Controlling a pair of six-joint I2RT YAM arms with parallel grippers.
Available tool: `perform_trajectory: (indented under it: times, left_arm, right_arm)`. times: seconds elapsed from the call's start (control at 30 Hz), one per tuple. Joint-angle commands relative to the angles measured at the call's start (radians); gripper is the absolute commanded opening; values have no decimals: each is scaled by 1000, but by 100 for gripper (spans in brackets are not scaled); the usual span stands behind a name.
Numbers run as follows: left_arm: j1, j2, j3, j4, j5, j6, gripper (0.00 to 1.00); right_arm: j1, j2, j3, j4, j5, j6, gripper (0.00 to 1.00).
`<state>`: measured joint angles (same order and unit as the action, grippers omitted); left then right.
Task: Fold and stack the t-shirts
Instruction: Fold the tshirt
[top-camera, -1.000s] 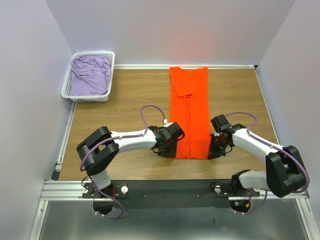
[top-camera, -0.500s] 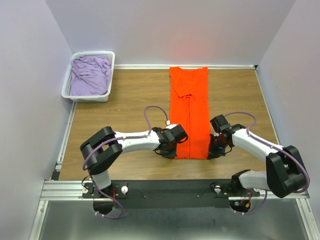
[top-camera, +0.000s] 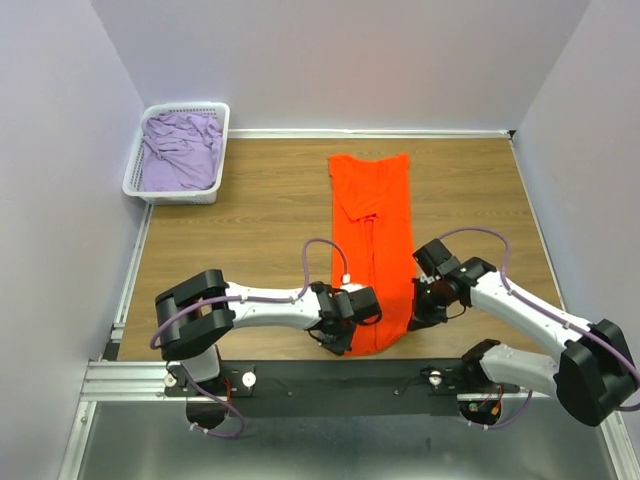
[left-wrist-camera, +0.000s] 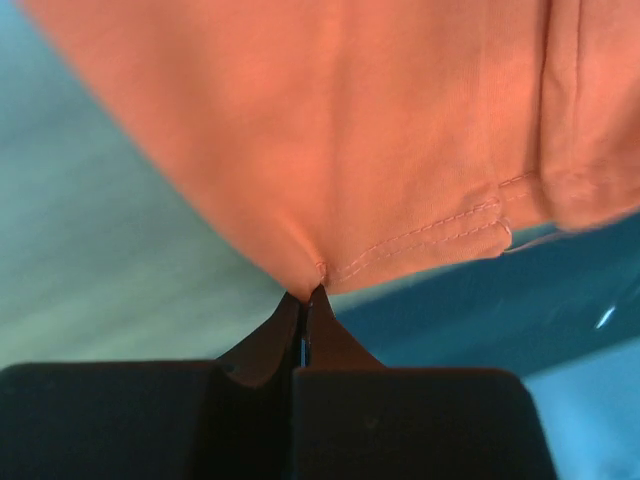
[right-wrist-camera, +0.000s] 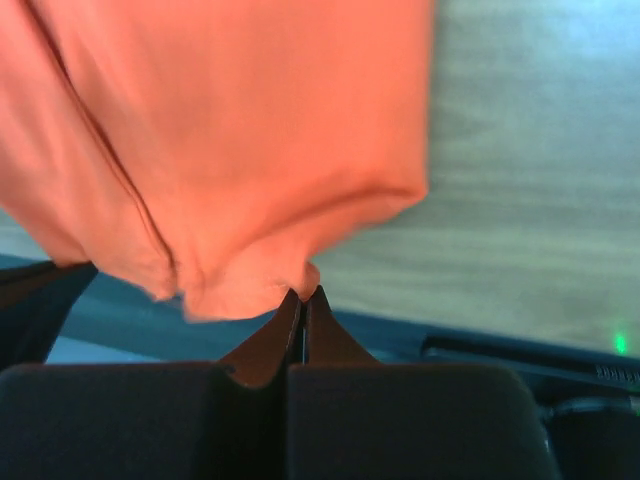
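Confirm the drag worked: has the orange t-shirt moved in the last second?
Yes. The orange t-shirt slid left and toward the near edge of the table; its far hem left the back edge.

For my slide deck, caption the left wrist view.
Left pincer pinched shut on a hem corner of the orange t-shirt.

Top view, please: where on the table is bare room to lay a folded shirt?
Bare wood lies between the basket and the orange shirt, and between that shirt and the right wall. The near middle is crowded: the left tool and right tool pinch the shirt's hem. The basket holds the lilac shirt.
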<state>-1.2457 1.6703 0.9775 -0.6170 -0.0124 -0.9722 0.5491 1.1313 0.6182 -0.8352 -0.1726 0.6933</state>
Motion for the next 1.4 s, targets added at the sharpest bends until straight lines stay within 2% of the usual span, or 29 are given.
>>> perform_trajectory:
  times: [0.0, 0.1, 0.27, 0.43, 0.6, 0.97, 1.37]
  left_arm:
    - [-17, -50, -5, -125, 66, -8, 0]
    - [41, -79, 50, -151, 29, 39, 0]
    - [238, -118, 147, -135, -46, 159, 0]
    - [359, -86, 262, -96, -80, 294, 0]
    - [440, -12, 329, -70, -110, 368, 0]
    - [511, 78, 345, 66, -184, 477, 0]
    - [552, 195, 478, 118, -227, 550, 0]
  right_arm:
    - [14, -28, 78, -110, -10, 29, 1]
    - [12, 13, 168, -130, 77, 29, 0]
    - [0, 139, 389, -113, 232, -15, 0]
    - [-41, 284, 544, -73, 281, -92, 0]
    - [-70, 363, 597, -27, 311, -135, 0]
    - [-136, 466, 655, 80, 341, -201, 1]
    - [-175, 564, 736, 123, 364, -238, 0]
